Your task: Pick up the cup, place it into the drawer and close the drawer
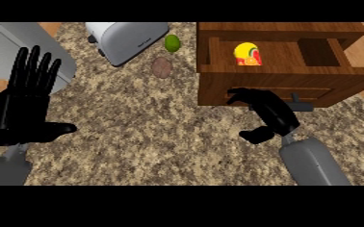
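Yellow patterned cup (247, 54) already inside open wooden drawer (274, 68); closing left. Right robot hand (266, 110) against drawer front, curled, grasping nothing. Left robot hand (25, 106) released, far left of drawer.

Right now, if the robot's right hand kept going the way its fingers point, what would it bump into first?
Probably the drawer front. The right hand has its curled fingers aimed up and left at that wooden panel, and they already look very close to it or touching. The cup sits farther back inside the open drawer.
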Available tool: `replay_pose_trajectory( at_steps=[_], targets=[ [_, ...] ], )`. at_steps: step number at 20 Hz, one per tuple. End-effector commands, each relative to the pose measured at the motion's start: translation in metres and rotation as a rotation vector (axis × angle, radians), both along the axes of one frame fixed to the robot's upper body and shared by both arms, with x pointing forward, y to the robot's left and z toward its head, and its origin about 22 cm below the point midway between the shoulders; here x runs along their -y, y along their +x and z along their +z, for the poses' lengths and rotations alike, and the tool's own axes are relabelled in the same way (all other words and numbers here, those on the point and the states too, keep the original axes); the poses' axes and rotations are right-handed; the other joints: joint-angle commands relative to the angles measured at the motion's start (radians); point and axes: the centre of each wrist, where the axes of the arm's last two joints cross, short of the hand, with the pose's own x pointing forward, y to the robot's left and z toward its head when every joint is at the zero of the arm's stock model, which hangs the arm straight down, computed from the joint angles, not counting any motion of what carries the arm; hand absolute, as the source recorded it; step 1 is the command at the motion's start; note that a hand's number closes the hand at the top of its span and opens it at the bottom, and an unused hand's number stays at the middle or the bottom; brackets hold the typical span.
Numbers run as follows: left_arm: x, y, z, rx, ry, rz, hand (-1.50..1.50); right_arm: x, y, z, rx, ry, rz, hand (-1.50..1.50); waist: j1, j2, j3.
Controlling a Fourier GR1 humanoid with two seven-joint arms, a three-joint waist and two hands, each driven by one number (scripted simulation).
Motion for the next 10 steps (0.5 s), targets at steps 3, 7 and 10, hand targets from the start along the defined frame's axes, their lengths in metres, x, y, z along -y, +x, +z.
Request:
replay_pose_trajectory(
  at_steps=[3, 7, 10],
  targets=[
    [-0.016, -0.013, -0.006, 0.008, -0.015, -0.002, -1.5, -0.012, 0.029, -0.029, -0.047, -0.057, 0.001, -1.5, -0.006, 0.0, 0.0],
    [-0.041, -0.017, -0.025, 0.012, -0.016, 0.01, -1.5, -0.003, 0.047, -0.045, -0.061, -0.028, -0.018, -1.5, -0.002, 0.003, 0.0],
    [-0.035, -0.012, -0.021, 0.019, -0.012, -0.013, -1.5, 0.009, 0.074, -0.032, -0.074, 0.013, -0.019, -1.5, 0.002, 0.004, 0.0]
  ],
)
